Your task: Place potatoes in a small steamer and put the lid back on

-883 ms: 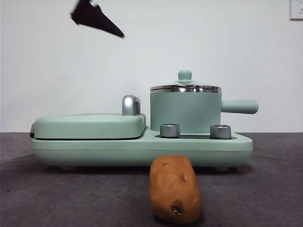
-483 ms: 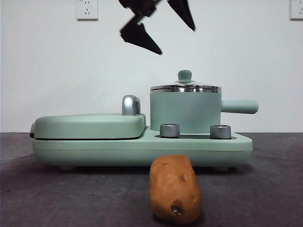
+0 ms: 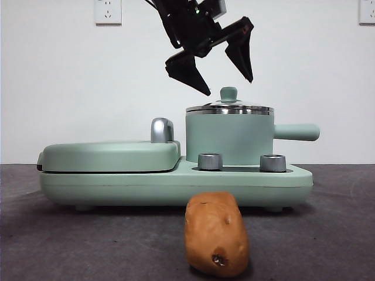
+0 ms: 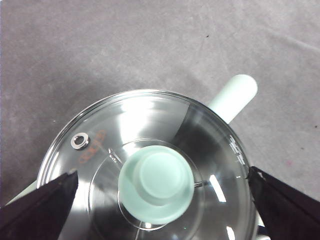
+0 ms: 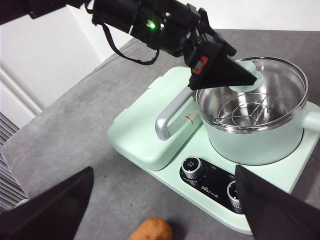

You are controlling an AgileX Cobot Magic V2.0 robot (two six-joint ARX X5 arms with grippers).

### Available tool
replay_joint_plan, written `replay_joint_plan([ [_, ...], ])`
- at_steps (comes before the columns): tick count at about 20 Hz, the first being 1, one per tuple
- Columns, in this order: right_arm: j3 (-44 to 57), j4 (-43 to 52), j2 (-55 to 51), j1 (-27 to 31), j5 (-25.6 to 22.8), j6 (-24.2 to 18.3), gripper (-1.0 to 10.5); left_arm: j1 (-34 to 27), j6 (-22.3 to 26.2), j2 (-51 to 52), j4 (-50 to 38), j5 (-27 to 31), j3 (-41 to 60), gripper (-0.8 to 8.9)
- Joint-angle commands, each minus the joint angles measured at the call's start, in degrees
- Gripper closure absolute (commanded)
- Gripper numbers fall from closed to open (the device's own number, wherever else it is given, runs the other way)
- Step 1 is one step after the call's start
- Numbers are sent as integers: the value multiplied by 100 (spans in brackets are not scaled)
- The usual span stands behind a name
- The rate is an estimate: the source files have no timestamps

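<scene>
The left gripper (image 3: 225,85) hangs with fingers spread wide straight above the lid (image 4: 145,170) — its knob (image 4: 157,182) centred between them, the lid resting on the steamer (image 3: 229,137) — while the potato (image 3: 217,234) lies on the surface (image 3: 70,246), well below the open right gripper (image 5: 165,210).

One potato (image 3: 216,234), one steamer (image 3: 229,139), one lid (image 4: 145,165), two control knobs (image 3: 210,161).

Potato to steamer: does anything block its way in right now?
Yes. The lid sits closed on the small steamer, covering its opening. The potato lies on the table in front. The left claw, open, hovers above the lid's knob.
</scene>
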State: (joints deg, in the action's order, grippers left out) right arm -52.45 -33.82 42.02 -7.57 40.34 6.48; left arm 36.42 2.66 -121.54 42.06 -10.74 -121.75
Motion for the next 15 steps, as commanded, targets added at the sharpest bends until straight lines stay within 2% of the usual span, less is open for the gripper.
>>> replay_joint_plan([
  [1,-81,50,22,-24,13,81,496,39,101,-247,-94,4,-168,307],
  [4,-81,52,24,-24,11,81,496,42,105,-291,-107,4,-168,343],
  [6,-81,52,24,-24,13,79,496,52,116,-291,-101,7,-168,431],
  [11,-81,52,24,-24,13,79,496,109,273,-291,-57,162,-168,572],
  [15,-81,52,24,-24,13,81,496,146,345,-293,-55,210,-168,573],
])
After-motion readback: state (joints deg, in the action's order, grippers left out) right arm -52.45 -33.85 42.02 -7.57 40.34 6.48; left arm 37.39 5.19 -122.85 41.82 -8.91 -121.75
